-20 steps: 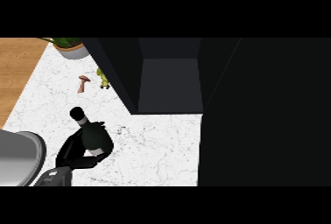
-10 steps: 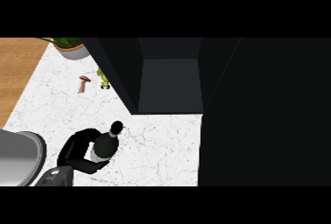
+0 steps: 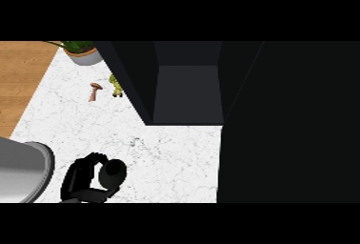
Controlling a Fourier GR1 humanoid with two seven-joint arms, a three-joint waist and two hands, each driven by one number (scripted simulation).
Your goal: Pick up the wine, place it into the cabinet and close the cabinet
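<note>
**Wine bottle held upright at the counter's near edge**

Wine bottle (image 3: 111, 173) is in the left hand (image 3: 79, 177) right now — the black fingers are curled round its dark body, and the thumb side tucks in below it. From up top you mostly see the round shoulder and cap of the bottle, so it looks roughly upright; how much of it the hand covers I can't tell. It sits just to the right of the fingers, low over the white marble counter (image 3: 169, 157).

Left of the hand, nearly touching it, is a large curved grey object (image 3: 21, 171). Up and to the right of the hand, well apart, the dark cabinet (image 3: 186, 90) stands with its opening facing this way — inside it's just shadowy grey. Its door (image 3: 288, 124) is a big black slab further right.

Far beyond the hand, up near the counter's back, there's a small brown mushroom-like thing (image 3: 94, 90), a yellow-green object (image 3: 115, 86) just beside it, and a potted plant (image 3: 81, 51) at the corner. A wooden floor strip (image 3: 21, 81) runs along the left.
</note>
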